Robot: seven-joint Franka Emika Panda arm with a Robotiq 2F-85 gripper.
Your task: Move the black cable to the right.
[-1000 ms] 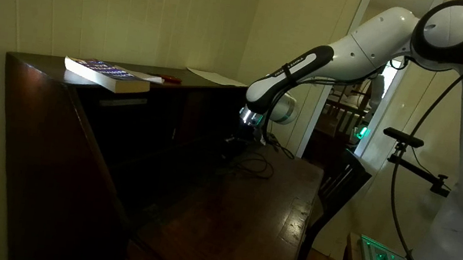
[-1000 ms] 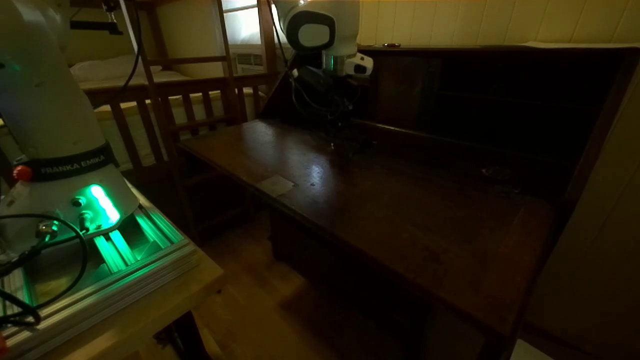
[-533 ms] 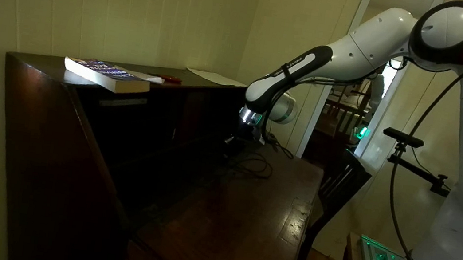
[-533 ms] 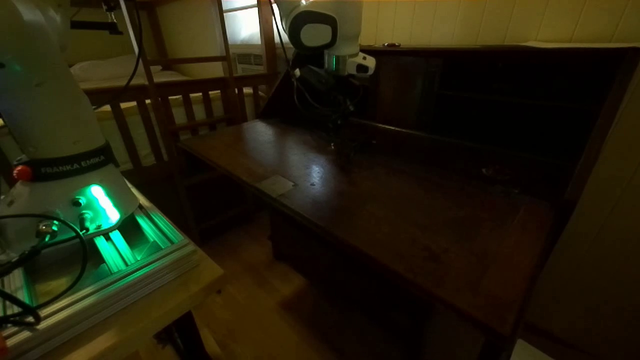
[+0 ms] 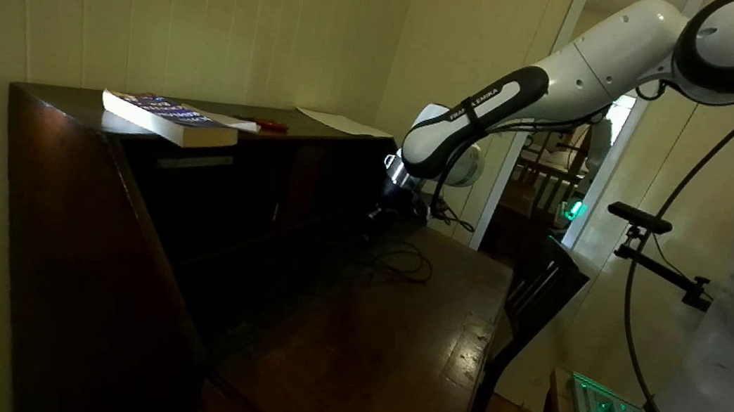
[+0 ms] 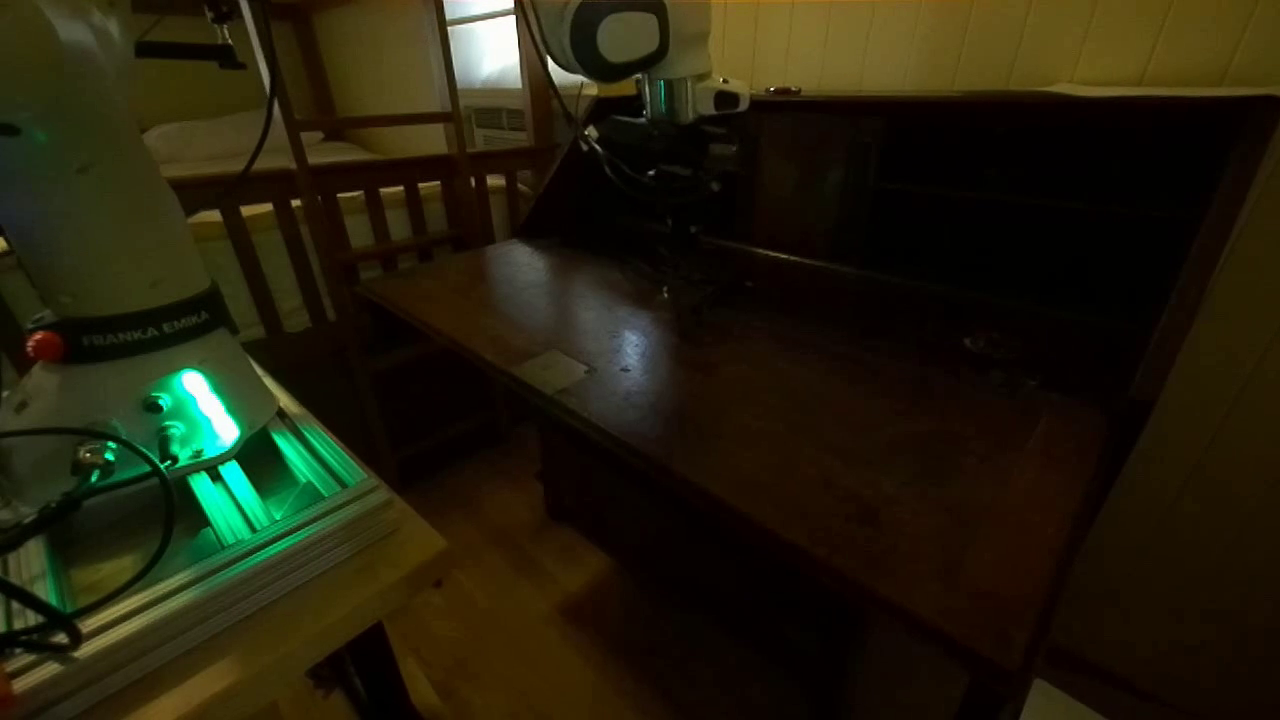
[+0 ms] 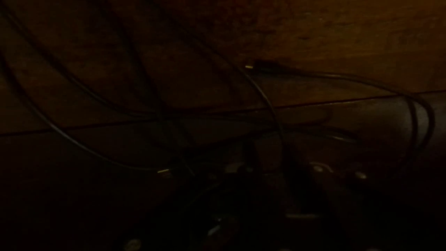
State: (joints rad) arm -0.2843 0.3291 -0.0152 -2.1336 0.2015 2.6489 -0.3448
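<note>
The black cable (image 5: 431, 270) lies in loose loops on the dark brown desk, under and beside the gripper. In the wrist view the cable (image 7: 262, 93) crosses the wood in several thin curves, and a plug (image 7: 267, 66) with a metal tip shows. One strand runs down to the right finger; whether it touches is too dark to tell. My gripper (image 5: 371, 226) is above the far part of the desk, close to the hutch; it also shows in an exterior view (image 6: 690, 235). In the wrist view the dark fingers (image 7: 269, 150) seem apart, with a dim gap between them.
The desk (image 5: 361, 361) has a raised hutch (image 6: 980, 210) behind it. A book (image 5: 169, 122), a red object (image 5: 271, 125) and papers (image 5: 342, 123) lie on top of the hutch. A dark chair (image 5: 544, 286) stands beside the desk. A wooden bunk bed (image 6: 400, 215) stands behind.
The arm has risen a little and its wrist has tilted, lifting the gripper from the desk. The cable loops on the desk look nearly the same.
</note>
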